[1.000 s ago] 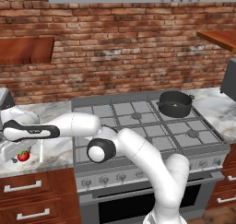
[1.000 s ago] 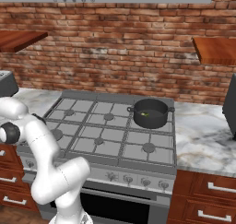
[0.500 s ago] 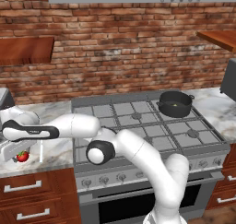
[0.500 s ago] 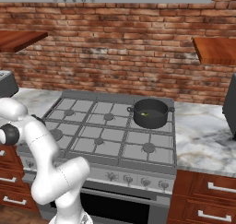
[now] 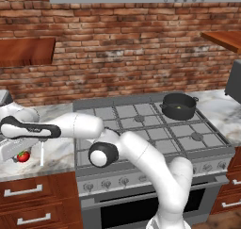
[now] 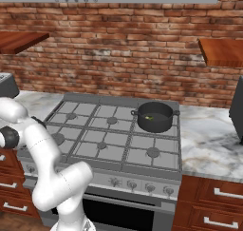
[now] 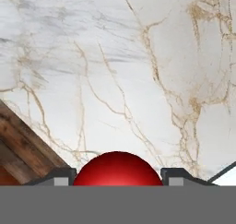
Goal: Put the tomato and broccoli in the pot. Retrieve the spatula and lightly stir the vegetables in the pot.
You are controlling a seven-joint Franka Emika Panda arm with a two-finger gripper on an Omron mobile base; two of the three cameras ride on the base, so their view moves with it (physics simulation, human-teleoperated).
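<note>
The red tomato (image 7: 117, 169) sits between my gripper's (image 7: 117, 177) two dark fingertips (image 7: 60, 176), which are shut on its sides just above the marble counter (image 7: 138, 71). In the left base view the tomato (image 5: 22, 156) lies at the counter's far left, by the gripper (image 5: 17, 153) at the end of my outstretched arm. The dark pot (image 5: 179, 105) stands on the stove's back right burner, far from the gripper. It holds a small green speck (image 6: 149, 118), too small to tell whether it is the broccoli. A thin pale handle (image 5: 41, 152), likely the spatula's, lies right of the tomato.
The counter's wooden front edge (image 7: 18, 144) runs close to the tomato. A grey appliance (image 6: 7, 85) stands at the back left of the counter and a dark one (image 5: 234, 82) at the far right. The stove's burners (image 6: 109, 139) lie between tomato and pot.
The fingers have drawn in onto the tomato. The arm and the tomato have risen slightly.
</note>
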